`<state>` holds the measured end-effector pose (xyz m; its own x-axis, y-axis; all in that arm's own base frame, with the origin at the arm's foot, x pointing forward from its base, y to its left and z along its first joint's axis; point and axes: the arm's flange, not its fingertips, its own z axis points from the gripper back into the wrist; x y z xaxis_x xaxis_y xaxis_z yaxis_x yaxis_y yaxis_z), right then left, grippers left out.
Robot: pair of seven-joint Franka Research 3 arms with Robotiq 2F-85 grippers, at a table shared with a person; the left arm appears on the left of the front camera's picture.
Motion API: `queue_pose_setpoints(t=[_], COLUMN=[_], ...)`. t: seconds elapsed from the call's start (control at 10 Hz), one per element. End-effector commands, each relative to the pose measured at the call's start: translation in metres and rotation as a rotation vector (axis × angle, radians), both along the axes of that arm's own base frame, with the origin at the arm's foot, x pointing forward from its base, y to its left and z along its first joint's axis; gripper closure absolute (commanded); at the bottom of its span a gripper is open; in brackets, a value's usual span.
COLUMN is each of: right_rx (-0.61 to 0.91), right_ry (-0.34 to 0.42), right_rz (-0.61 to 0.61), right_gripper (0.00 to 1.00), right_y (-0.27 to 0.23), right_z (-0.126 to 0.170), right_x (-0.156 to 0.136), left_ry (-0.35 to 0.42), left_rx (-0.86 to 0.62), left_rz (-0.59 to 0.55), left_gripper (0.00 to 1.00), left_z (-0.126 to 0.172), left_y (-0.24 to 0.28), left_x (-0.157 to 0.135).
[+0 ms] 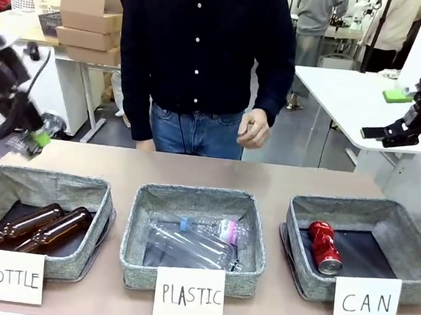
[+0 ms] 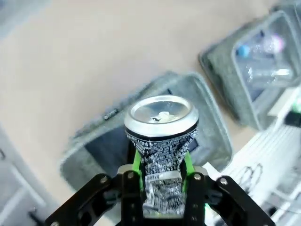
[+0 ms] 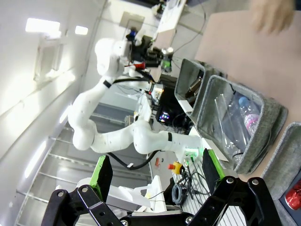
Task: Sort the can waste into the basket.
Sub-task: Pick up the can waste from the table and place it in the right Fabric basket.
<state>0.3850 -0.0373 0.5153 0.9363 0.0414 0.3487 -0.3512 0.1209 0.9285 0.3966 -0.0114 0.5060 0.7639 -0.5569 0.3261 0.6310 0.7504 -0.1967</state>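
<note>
Holding the crushed silvery can (image 2: 162, 141) clamped in the left gripper (image 1: 33, 140) at the frame's far left, above the BOTTLE bin (image 1: 39, 220). Risk: a release here drops it in the wrong bin. CAN basket (image 1: 361, 244), lower right, already has the red can (image 1: 323, 247). Right gripper (image 3: 155, 174), upper right, is spread and empty.

Silvery can (image 2: 162, 141) lower end hidden between left gripper (image 2: 162, 188) pads
</note>
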Motion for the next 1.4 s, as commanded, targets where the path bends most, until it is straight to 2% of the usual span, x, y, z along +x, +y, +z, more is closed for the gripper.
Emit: queue_pose_setpoints(t=[0.0, 0.3, 0.4, 0.5, 0.6, 0.8, 0.9, 1.0, 1.2, 1.3], right_rx=[-0.008, -0.008, 0.0, -0.061, -0.115, -0.23, -0.214, -0.215, -0.132, -0.102], right_ry=[-0.009, -0.009, 0.001, -0.082, -0.136, -0.157, -0.138, -0.129, -0.056, -0.016], right_rz=[-0.005, -0.005, 0.001, -0.013, -0.032, -0.222, -0.316, -0.423, -0.587, -0.606], right_gripper=[0.0, 0.0, 0.0, 0.0, 0.0, 0.0, 0.0, 0.0, 0.0, 0.0], right_y=[0.001, 0.001, 0.0, -0.004, -0.025, -0.105, -0.15, -0.195, -0.249, -0.256], right_z=[0.0, 0.0, 0.0, 0.029, 0.045, 0.043, 0.037, 0.027, -0.005, -0.023], right_x=[0.0, 0.0, 0.0, -0.011, -0.025, -0.051, -0.067, -0.087, -0.101, -0.098], left_ry=[0.067, 0.067, 0.028, -0.005, -0.073, -0.153, -0.201, -0.205, -0.199, -0.211], left_rx=[-0.001, -0.001, -0.007, -0.064, -0.099, -0.028, 0.014, 0.02, -0.013, 0.027], left_rz=[0.09, 0.09, 0.059, -0.066, -0.245, -0.559, -0.685, -0.836, -1.042, -1.109], left_gripper=[1.0, 1.0, 0.66, 0.66, 0.66, 0.66, 0.66, 0.66, 0.66, 0.66], left_z=[0.013, 0.013, 0.002, -0.003, 0.013, 0.043, 0.054, 0.062, 0.053, 0.041], left_y=[0.006, 0.006, 0.005, -0.03, -0.094, -0.217, -0.277, -0.341, -0.455, -0.499], left_x=[0.039, 0.039, 0.019, 0.048, 0.064, 0.059, 0.048, 0.034, 0.009, -0.009])
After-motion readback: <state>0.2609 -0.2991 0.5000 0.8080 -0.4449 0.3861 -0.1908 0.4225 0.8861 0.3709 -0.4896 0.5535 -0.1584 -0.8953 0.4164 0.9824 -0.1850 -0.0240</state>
